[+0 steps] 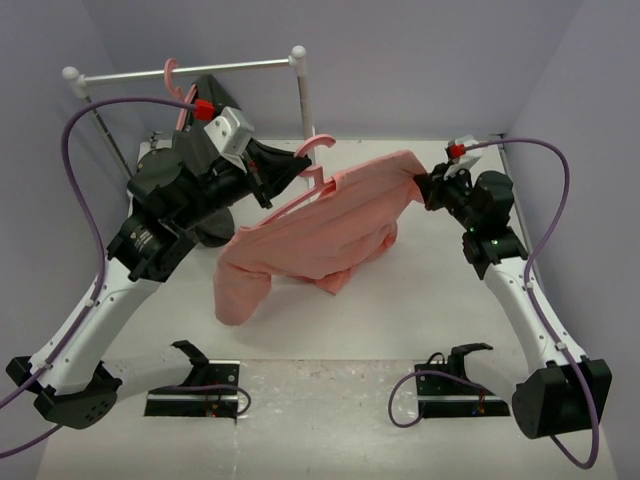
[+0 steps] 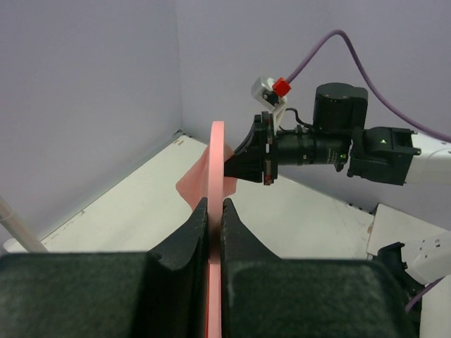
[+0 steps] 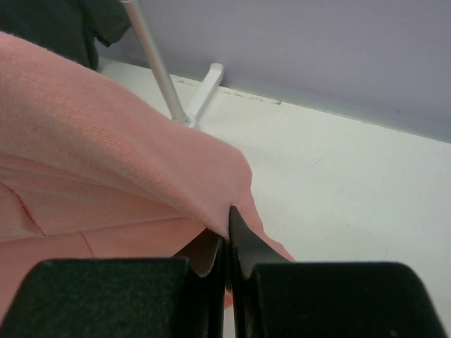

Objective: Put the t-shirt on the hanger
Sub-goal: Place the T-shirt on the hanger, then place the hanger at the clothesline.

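1. Table (image 1: 430,310) first, since it's the biggest thing: the job isn't lying flat on it. Everything is held up in the air between the two arms, and I can't tell if the lowest fold brushes the surface.
2. T-shirt (image 1: 320,235): it's draped over the hanger, sagging on the left side and pulled into a bunched ridge toward the right. I'd call it roughly halfway. The neck looks threaded, but the right shoulder isn't seated and the whole thing needs straightening.
3. Hanger (image 2: 216,162): it's up off the table under the cloth, with its hook poking out above the collar.
4. Left gripper (image 2: 211,211): the fingers are clamped tight on the hanger's hook, which runs edge-on right between the pads.
5. Right gripper (image 3: 225,232): it's pinched closed on a fold at the shirt's right end. The fabric spills up and left from the fingertips.
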You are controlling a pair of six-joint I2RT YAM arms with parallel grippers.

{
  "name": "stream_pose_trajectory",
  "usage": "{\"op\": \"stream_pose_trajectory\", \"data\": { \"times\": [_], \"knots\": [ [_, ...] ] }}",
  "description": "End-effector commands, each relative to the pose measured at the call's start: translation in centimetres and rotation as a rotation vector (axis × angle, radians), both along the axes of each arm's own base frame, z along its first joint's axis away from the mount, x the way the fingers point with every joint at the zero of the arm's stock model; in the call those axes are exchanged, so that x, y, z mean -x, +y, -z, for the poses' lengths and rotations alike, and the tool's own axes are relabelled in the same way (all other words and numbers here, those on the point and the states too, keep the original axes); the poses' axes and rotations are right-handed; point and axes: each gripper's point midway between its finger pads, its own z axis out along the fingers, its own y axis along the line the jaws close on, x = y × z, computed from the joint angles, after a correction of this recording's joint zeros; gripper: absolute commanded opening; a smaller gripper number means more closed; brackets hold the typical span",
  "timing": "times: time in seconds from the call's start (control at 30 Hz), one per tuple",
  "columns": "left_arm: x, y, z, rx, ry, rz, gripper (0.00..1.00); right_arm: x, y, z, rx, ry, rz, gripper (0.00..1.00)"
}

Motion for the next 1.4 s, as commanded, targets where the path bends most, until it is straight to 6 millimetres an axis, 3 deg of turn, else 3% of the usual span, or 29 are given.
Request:
{"op": "stream_pose_trajectory", "data": {
  "times": [0.0, 0.1, 0.23, 0.33, 0.4, 0.47, 0.57, 0.67, 0.73, 0.77, 0.8, 0.83, 0.93, 0.97, 1.0, 1.07, 1.17, 1.27, 1.37],
  "knots": [
    [1.2, 3.3, -6.4, 0.131, -0.132, -0.106, 0.00, -1.9, -5.2, -0.5, -0.012, 0.018, 0.282, 0.00],
    [1.7, 3.7, -7.0, 0.145, -0.145, -0.107, 0.00, -2.8, -7.6, -0.1, -0.059, 0.075, 0.378, 0.00],
    [2.0, 3.9, -7.3, 0.158, -0.148, -0.107, 0.00, -3.6, -7.5, 0.8, -0.063, 0.139, 0.373, 0.00],
    [2.2, 4.0, -7.7, 0.167, -0.155, -0.101, 0.00, -4.7, -8.6, 1.0, -0.091, 0.165, 0.414, 0.00],
    [2.4, 4.0, -7.9, 0.170, -0.158, -0.094, 0.00, -5.0, -8.0, 0.4, -0.102, 0.174, 0.380, 0.00],
    [2.3, 4.2, -8.2, 0.178, -0.159, -0.107, 0.00, -4.9, -6.2, -0.2, -0.117, 0.190, 0.275, 0.00],
    [1.3, 4.8, -8.5, 0.193, -0.139, -0.168, 0.00, -4.9, -5.8, -1.2, -0.145, 0.187, 0.261, 0.01],
    [0.4, 7.2, -10.1, 0.235, -0.114, -0.300, 0.00, -4.9, -6.4, -2.6, -0.163, 0.187, 0.303, 0.54],
    [0.5, 8.3, -11.3, 0.250, -0.126, -0.346, 0.00, -4.3, -5.7, -4.1, -0.189, 0.169, 0.270, 0.60],
    [0.2, 9.3, -12.0, 0.260, -0.131, -0.399, 0.00, -3.7, -5.3, -5.1, -0.208, 0.149, 0.252, 0.70],
    [-0.4, 10.8, -12.6, 0.270, -0.126, -0.489, 0.00, -3.0, -5.2, -6.7, -0.232, 0.108, 0.241, 0.88],
    [-0.9, 12.2, -13.3, 0.274, -0.124, -0.564, 0.00, -2.3, -5.0, -7.8, -0.256, 0.086, 0.236, 0.96],
    [-1.7, 14.8, -14.6, 0.285, -0.117, -0.713, 0.00, -1.4, -4.9, -9.7, -0.291, 0.054, 0.233, 0.99],
    [-2.0, 16.3, -16.5, 0.280, -0.140, -0.793, 0.00, -0.9, -4.9, -10.5, -0.301, 0.058, 0.239, 0.99],
    [-3.4, 16.0, -15.5, 0.227, -0.121, -0.837, 0.00, -0.6, -5.0, -11.0, -0.303, 0.057, 0.240, 0.99],
    [-2.9, 17.4, -18.4, 0.261, -0.158, -0.888, 0.00, -0.4, -5.2, -11.8, -0.325, 0.070, 0.262, 0.99],
    [-4.8, 15.3, -16.6, 0.176, -0.123, -0.856, 0.00, -0.3, -5.3, -10.8, -0.340, 0.120, 0.283, 0.99],
    [-6.5, 12.6, -10.7, 0.100, -0.006, -0.789, 0.00, -0.5, -5.1, -9.1, -0.348, 0.150, 0.284, 0.99],
    [-7.7, 11.7, -5.9, 0.054, 0.067, -0.797, 0.00, -0.6, -5.0, -7.1, -0.349, 0.182, 0.280, 0.99]
  ]
}}
